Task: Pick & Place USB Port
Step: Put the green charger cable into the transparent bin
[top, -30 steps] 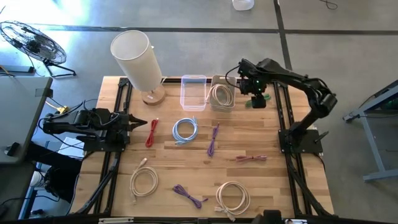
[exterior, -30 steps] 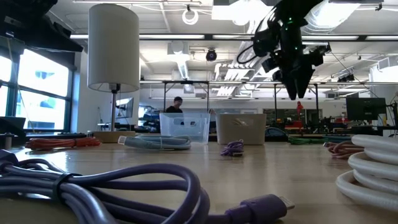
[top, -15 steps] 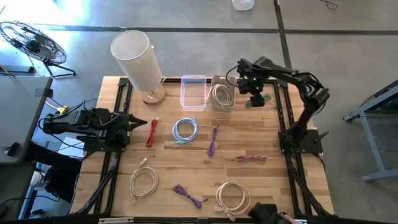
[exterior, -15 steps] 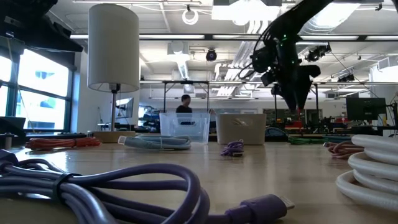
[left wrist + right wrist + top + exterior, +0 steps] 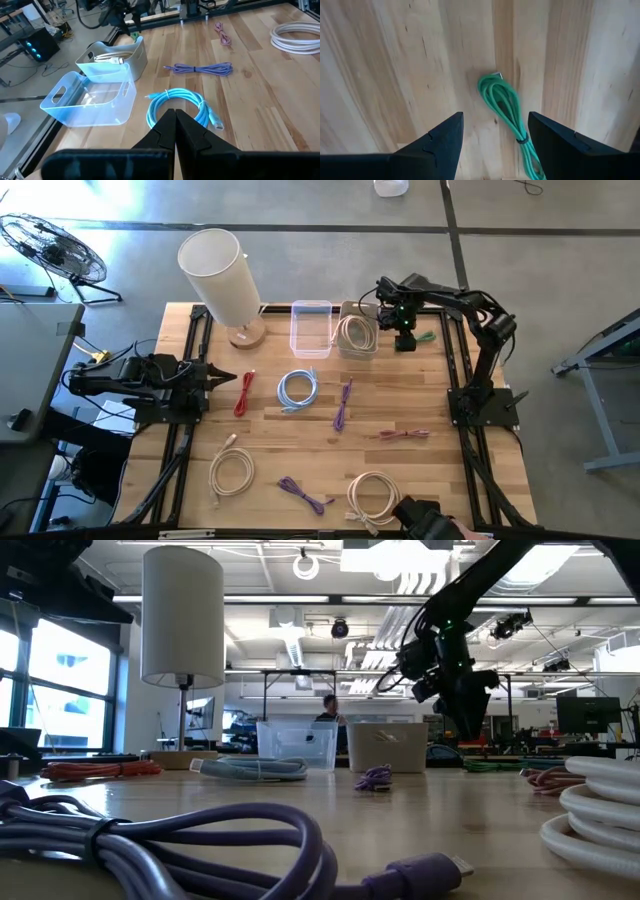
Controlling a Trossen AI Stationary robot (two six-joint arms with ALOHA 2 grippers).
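A coiled green cable [image 5: 506, 107] lies flat on the wood near the table's far right corner, also seen as the green cable [image 5: 426, 337] in the high view. My right gripper [image 5: 495, 120] hangs open above it, pointing down. One finger stands on each side of the coil's end and neither touches it. In the low view my right gripper [image 5: 468, 725] is still well above the tabletop. My left gripper [image 5: 232, 377] waits shut at the table's left side, pointing level toward a blue cable [image 5: 181, 102].
Two bins stand at the far edge left of my right gripper: a clear bin [image 5: 311, 328] and a bin holding a white cable [image 5: 355, 333]. A lamp [image 5: 222, 275] stands at the far left. Red [image 5: 244, 393], purple [image 5: 343, 402], pink [image 5: 404, 434] and white [image 5: 373, 496] cables lie about the table.
My right gripper has come down toward the green cable and shifted a little toward the table's left, staying open. In the background a person has walked to the right behind the bins.
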